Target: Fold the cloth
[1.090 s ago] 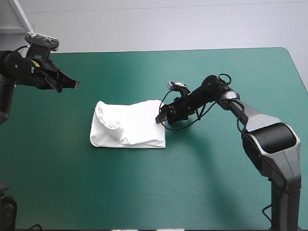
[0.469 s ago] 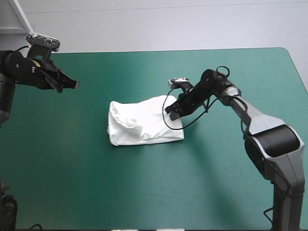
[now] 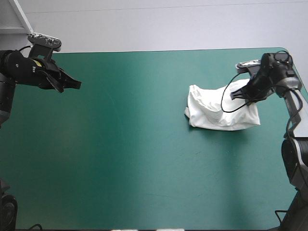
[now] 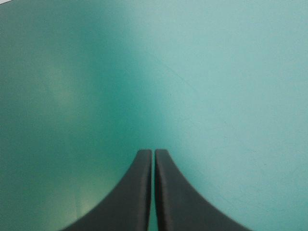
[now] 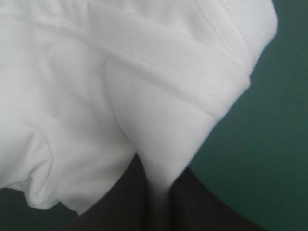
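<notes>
One gripper works: the right gripper (image 3: 234, 96) pinches the folded T-shirt (image 3: 211, 114) near the table's (image 3: 144, 163) right edge, apparently setting it aside; next, release cleanly. The left gripper (image 3: 75, 85) hovers pressed together, well apart.

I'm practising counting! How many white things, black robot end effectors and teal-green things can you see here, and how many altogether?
White T-shirt: 1
Black end effectors: 2, the left end effector and the right end effector
Teal-green table cover: 1
Total: 4
</notes>
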Action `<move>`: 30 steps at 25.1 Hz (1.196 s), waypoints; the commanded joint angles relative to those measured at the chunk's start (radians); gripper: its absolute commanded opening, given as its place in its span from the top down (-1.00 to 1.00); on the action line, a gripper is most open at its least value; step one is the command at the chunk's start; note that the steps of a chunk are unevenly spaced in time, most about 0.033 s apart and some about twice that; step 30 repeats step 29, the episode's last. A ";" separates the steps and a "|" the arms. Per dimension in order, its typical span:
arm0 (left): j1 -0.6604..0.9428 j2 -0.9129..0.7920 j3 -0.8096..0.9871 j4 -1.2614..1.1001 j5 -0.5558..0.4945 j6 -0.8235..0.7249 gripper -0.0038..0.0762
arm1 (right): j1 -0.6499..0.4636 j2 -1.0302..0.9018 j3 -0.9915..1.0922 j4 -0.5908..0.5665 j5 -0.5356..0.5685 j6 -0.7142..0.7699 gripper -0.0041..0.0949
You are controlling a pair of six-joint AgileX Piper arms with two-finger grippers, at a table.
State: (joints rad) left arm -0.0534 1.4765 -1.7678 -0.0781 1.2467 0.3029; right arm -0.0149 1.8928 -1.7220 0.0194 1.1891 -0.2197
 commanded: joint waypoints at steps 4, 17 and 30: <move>-0.004 -0.034 -0.026 -0.013 -0.040 0.006 0.86 | -0.131 -0.067 -0.019 -0.060 -0.010 0.025 0.91; -0.004 -0.070 -0.028 -0.006 -0.150 0.003 0.86 | -0.168 -0.141 -0.032 -0.128 -0.010 0.083 -0.89; -0.004 -0.249 -0.027 0.117 -0.232 -0.143 0.86 | -0.130 -0.382 -0.134 0.523 -0.061 -0.092 0.91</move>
